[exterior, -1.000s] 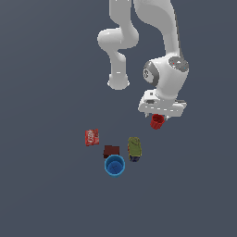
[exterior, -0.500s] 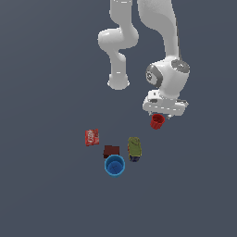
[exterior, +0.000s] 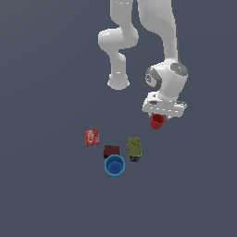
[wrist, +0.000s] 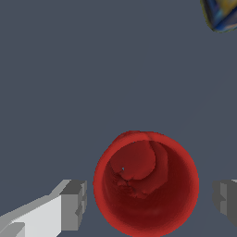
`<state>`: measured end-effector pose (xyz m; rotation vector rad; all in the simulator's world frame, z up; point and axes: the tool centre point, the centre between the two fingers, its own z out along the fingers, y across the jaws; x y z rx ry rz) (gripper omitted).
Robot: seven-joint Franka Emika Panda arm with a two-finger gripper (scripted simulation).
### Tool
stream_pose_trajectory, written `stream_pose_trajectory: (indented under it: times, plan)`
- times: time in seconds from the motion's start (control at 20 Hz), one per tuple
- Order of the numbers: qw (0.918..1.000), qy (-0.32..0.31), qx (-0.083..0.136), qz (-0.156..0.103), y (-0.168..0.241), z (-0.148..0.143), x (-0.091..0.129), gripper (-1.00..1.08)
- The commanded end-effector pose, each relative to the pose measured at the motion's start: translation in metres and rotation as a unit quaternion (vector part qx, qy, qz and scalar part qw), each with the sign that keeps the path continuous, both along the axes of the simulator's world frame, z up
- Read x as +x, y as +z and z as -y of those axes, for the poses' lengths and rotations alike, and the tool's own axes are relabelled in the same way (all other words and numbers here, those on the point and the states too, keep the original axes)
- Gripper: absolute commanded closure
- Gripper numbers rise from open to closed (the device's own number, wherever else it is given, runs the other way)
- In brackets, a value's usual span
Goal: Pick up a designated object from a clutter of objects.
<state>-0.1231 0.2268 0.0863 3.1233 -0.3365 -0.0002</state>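
Observation:
The designated object, a small red cup (exterior: 157,121), stands upright on the grey floor, apart from the clutter of objects and toward the exterior view's right. My gripper (exterior: 160,115) hangs directly over it. In the wrist view I look down into the red cup (wrist: 146,184), which sits between the gripper (wrist: 150,202) fingers. One grey finger (wrist: 74,204) and the other finger (wrist: 226,198) each stand a small gap off the cup's rim. The gripper is open and holds nothing.
The rest of the clutter lies toward the exterior view's left: an olive-green bottle (exterior: 134,148), a dark brown box (exterior: 110,151), a blue cup (exterior: 114,165) and a flat red packet (exterior: 92,137). The bottle's end (wrist: 220,14) shows at a corner of the wrist view.
The arm's hand has sunk a little toward the red cup. The cup and the other items have not moved.

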Motion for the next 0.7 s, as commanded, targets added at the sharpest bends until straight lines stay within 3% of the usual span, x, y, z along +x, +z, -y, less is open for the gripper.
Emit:
stream_pose_trajectory:
  times: [0.0, 0.55, 0.6, 0.65]
  plan:
    - [1.0000, 0.000, 0.000, 0.000, -0.010, 0.000, -0.001, -0.92]
    - [1.0000, -0.001, 0.000, 0.000, -0.039, 0.000, -0.001, -0.92]
    - [1.0000, -0.001, 0.000, 0.000, -0.039, 0.000, -0.001, 1.08]
    - [1.0000, -0.001, 0.000, 0.000, -0.039, 0.000, -0.001, 1.08]
